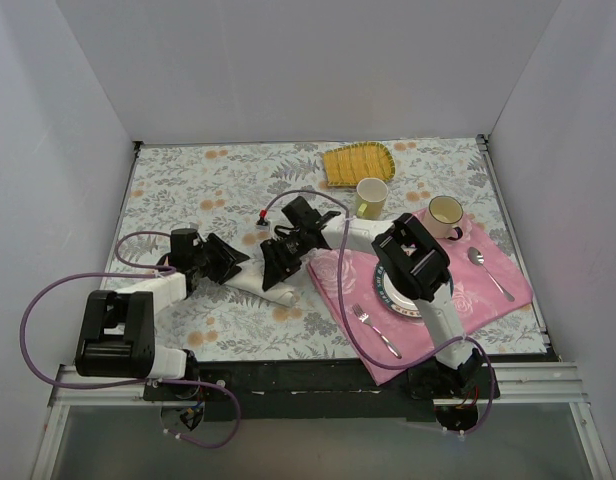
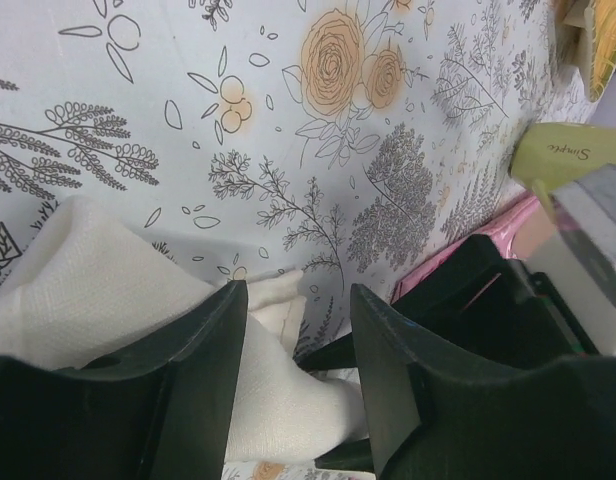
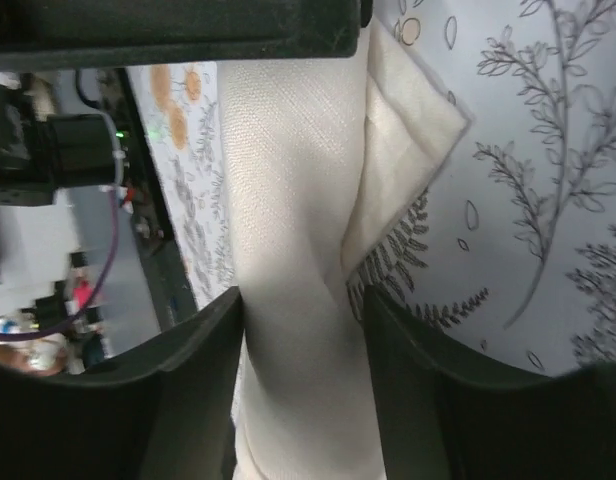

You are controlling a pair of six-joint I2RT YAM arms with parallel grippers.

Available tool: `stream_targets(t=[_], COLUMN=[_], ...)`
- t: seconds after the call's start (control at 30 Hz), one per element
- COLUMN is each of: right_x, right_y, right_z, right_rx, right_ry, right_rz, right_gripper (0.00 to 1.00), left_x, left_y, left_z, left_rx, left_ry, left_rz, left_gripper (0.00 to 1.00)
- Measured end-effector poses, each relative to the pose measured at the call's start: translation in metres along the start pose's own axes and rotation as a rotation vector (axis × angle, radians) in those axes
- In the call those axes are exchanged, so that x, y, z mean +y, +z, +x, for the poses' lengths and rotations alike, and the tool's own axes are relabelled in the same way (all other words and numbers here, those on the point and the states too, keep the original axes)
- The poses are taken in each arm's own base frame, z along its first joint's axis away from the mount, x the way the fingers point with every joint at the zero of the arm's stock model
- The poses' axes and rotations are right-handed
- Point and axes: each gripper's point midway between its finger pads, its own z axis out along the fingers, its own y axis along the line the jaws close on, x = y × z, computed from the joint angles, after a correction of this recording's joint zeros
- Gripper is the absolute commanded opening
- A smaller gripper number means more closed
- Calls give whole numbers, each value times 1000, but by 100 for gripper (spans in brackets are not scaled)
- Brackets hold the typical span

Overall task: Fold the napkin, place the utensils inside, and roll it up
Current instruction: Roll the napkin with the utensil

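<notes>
The right gripper [image 3: 303,300] has its jaws about half-open around the rolled napkin [image 3: 298,180]. The cloth fills the gap from finger to finger, but the jaws are opening, not pinching it. The left gripper [image 2: 296,300] straddles the other end with a similar gap. A folded corner of cloth lies between its fingers [image 2: 203,380] and fills the gap lower down, but I cannot tell whether it is truly clamped. In the overhead view the two grippers face each other over the roll, just left of centre. The roll lies slantwise on the flowered table [image 1: 188,180], beside the near-left edge of the pink mat [image 1: 498,280]. No gold utensil shows, so it may already be wrapped inside. Rolling seems nearly finished.
</notes>
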Motion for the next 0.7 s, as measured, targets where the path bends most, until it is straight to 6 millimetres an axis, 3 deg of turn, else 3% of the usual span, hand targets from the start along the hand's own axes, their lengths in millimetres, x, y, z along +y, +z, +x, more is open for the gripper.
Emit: stream_targets(t=[0.3, 0.53, 0.7], right_x=[-6, 17, 13], right_y=[-20, -8, 1], right_z=[-11, -4, 5], right_rx=[46, 86, 110], right_ry=[-290, -513, -596], right_rz=[371, 523, 627], right_gripper=[76, 77, 79], left_x=[0, 1, 1], left_y=[8, 11, 13], left_z=[-3, -3, -3], left_rx=[14, 29, 47], left_ry=[-6, -6, -8], left_rz=[-11, -24, -39], left_gripper=[45, 45, 45])
